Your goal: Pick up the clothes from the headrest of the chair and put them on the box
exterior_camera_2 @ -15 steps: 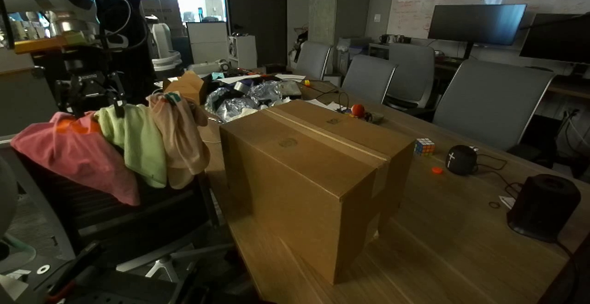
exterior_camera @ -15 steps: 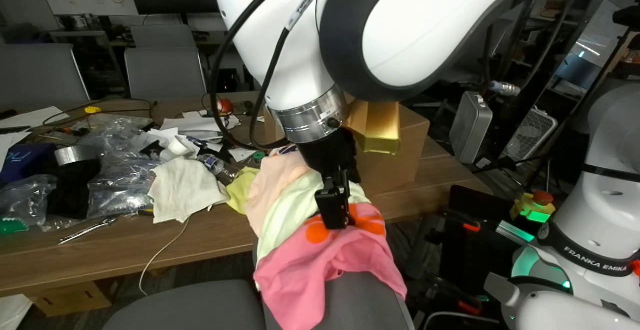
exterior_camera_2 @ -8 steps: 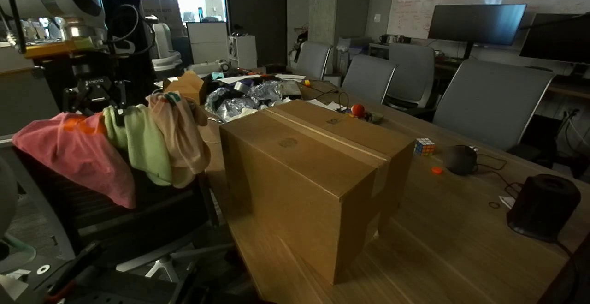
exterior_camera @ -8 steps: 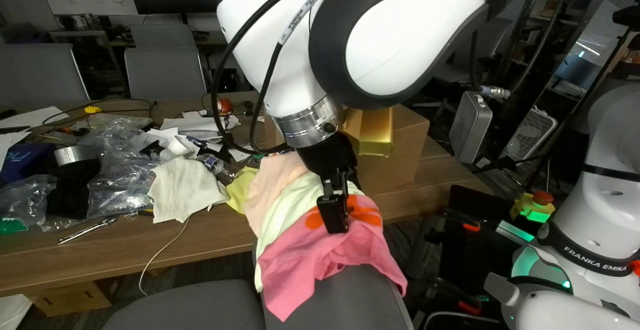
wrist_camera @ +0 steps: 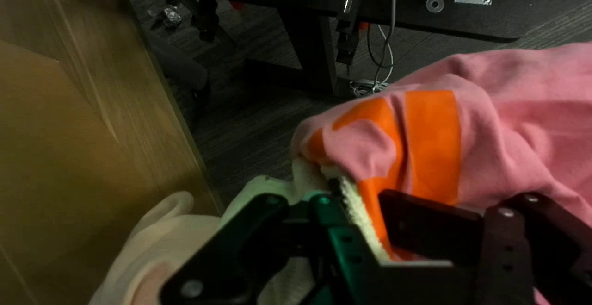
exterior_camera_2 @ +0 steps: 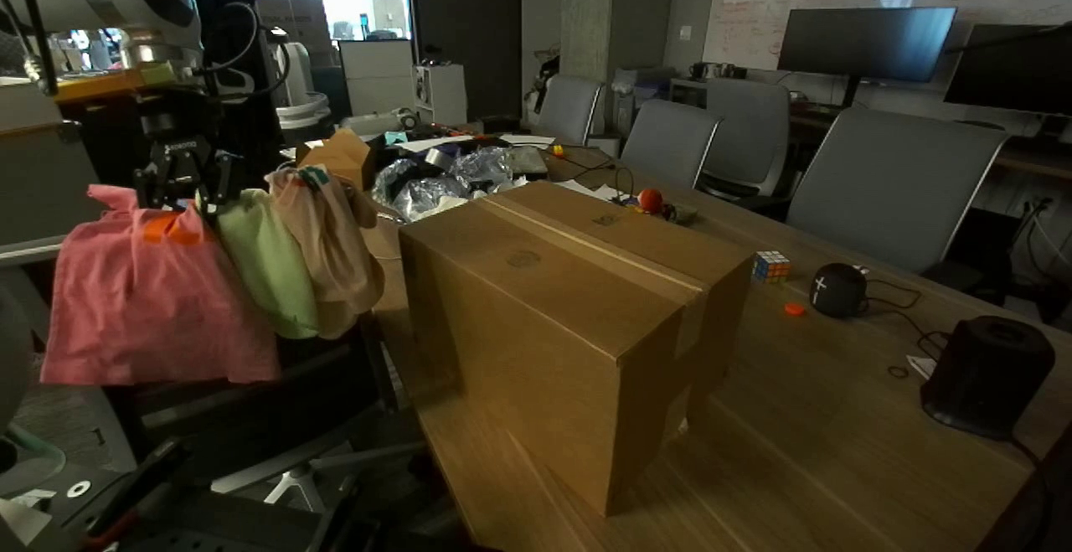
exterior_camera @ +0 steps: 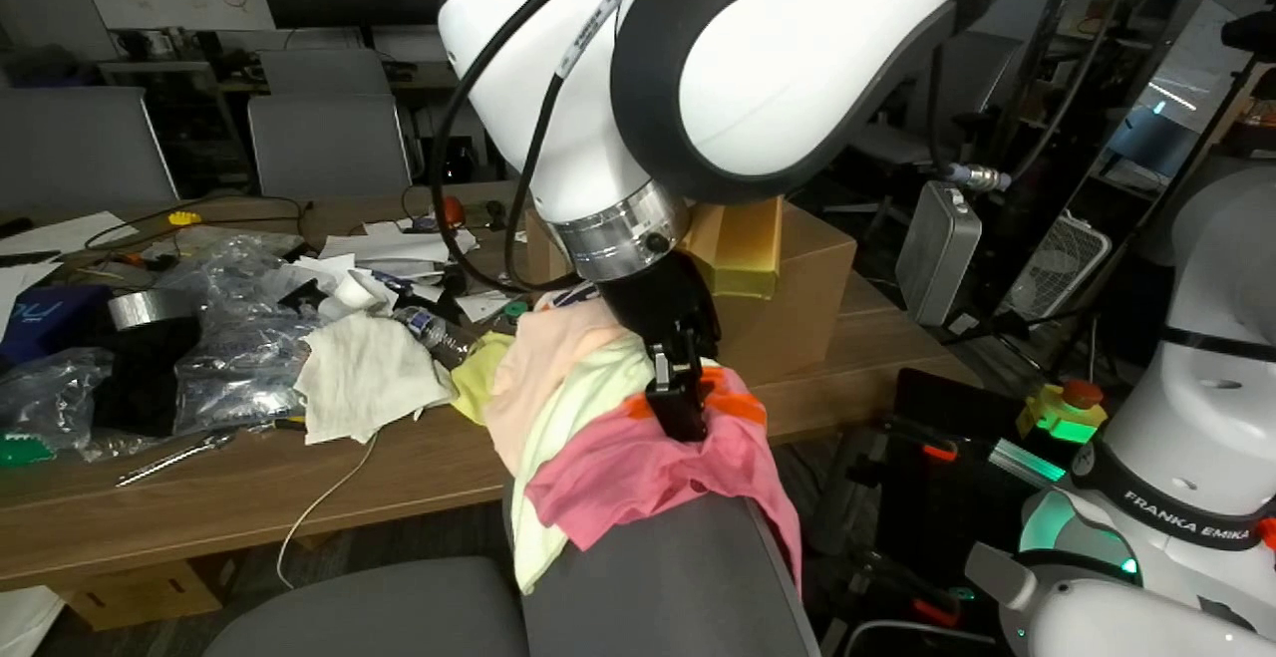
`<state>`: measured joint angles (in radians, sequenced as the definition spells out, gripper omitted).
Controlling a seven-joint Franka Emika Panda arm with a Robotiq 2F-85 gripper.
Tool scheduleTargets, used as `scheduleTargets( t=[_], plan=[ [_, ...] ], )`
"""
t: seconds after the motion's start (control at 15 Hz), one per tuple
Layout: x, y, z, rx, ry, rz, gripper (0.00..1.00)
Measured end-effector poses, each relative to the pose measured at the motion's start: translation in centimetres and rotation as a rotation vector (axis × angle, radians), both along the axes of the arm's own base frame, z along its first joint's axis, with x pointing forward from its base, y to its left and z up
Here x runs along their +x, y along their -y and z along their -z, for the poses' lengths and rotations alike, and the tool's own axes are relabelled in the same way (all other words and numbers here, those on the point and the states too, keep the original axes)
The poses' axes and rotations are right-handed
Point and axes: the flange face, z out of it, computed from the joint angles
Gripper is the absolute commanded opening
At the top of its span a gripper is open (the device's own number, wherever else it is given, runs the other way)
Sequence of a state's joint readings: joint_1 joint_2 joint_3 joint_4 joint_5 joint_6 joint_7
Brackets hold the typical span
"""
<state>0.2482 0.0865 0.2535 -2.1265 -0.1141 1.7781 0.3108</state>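
The clothes hang over the top of the chair [exterior_camera: 688, 587]: a pink cloth [exterior_camera_2: 159, 309] with orange patches, a pale green cloth [exterior_camera_2: 268, 271] and a peach cloth [exterior_camera_2: 331, 242]. My gripper [exterior_camera: 686, 423] points down at the pink one. In the wrist view the gripper [wrist_camera: 363, 208] is shut on an orange part of the pink cloth, and a fuzzy pale strip, seemingly the green cloth's edge, is pinched alongside. The fingertips are partly buried in fabric. The closed cardboard box [exterior_camera_2: 536, 317] stands on the table beside the chair, its flat top bare.
The wooden table [exterior_camera_2: 804, 418] carries a Rubik's cube [exterior_camera_2: 771, 266], two black speakers, crumpled plastic bags [exterior_camera: 239, 338] and a white cloth [exterior_camera: 369, 378]. In an exterior view a second white arm [exterior_camera: 1186, 418] stands at the right. The table edge [wrist_camera: 162, 106] runs between chair and box.
The gripper has shut from wide open. The pink cloth has been drawn up and bunched toward it, baring more of the chair back. The arm has shifted slightly toward the green cloth.
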Motion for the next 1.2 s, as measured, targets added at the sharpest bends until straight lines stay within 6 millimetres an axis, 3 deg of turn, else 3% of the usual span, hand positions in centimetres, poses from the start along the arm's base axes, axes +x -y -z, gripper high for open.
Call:
scheduleTargets(
  t=[0.47, 1.2],
  plan=[
    [-0.4, -0.5, -1.4, -0.042, 0.066, 0.082, 0.04],
    [-3.0, -1.7, -11.8, -0.022, 0.333, 0.255, 0.03]
  ],
)
